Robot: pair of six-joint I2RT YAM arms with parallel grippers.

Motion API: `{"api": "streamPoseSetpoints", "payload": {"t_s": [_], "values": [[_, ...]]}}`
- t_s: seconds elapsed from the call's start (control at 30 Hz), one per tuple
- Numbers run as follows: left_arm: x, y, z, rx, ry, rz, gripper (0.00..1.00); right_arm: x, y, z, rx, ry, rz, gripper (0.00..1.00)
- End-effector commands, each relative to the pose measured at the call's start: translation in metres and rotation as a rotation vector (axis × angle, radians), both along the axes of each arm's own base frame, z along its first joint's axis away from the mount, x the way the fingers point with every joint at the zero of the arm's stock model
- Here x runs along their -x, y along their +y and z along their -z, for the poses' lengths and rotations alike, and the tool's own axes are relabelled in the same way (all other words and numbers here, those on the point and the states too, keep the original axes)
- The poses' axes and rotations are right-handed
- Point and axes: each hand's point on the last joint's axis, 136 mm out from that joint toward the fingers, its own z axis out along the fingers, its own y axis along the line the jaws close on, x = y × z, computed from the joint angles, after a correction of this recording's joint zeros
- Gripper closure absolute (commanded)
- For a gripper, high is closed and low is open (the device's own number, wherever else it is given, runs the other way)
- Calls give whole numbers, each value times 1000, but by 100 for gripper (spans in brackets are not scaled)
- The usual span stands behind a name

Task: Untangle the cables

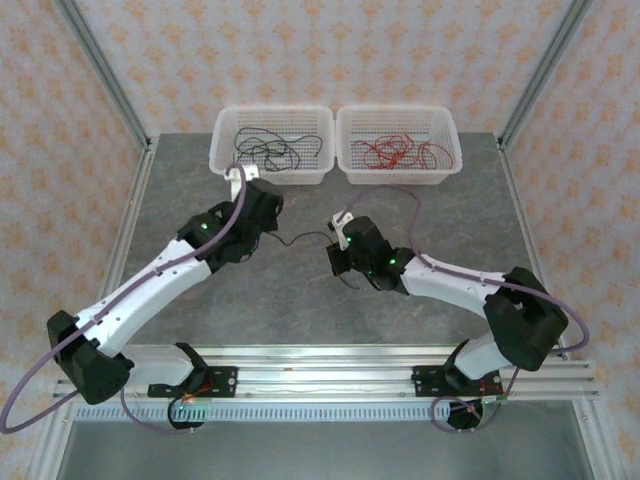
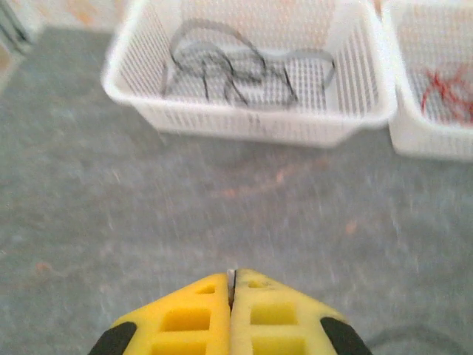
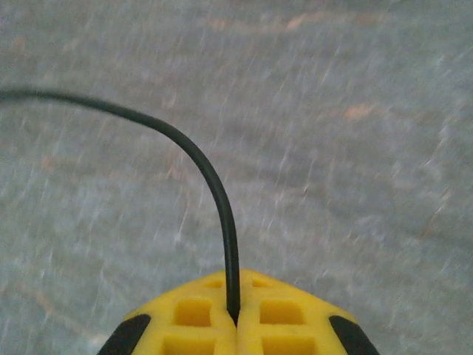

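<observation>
**anon:** Both clenched, on what?

**me:** My right gripper (image 3: 235, 316) pinches a black wire (image 3: 213, 177) over the table (image 3: 369, 148). My left gripper (image 2: 231, 285) is clamped, can't tell on what. The wire looks light and floppy, so I'd grab near its end.

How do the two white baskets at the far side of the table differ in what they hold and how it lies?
The left basket holds black wires; the right basket holds red wires. The left basket's wires spread in wide, loose loops; the right basket's are bunched in a tighter tangle. Both baskets are white, perforated and rectangular, and they stand side by side.
</observation>
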Motion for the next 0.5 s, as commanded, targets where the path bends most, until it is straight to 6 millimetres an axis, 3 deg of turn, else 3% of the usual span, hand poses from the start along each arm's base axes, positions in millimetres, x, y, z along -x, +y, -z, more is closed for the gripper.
{"api": "streamPoseSetpoints", "payload": {"t_s": [0.0, 0.13, 0.23, 0.47], "values": [[-3, 41, -56, -103, -124, -152, 100, 23, 4, 3, -22, 57, -106, 100], [-17, 47, -107, -82, -237, -176, 100, 26, 4, 1, -34, 59, -114, 100], [-27, 40, -135, -64, -302, -156, 100, 25, 4, -8, -55, 44, -104, 100], [-48, 16, -173, -11, -394, -75, 100, 22, -3, -41, -146, 1, -25, 59]]}}
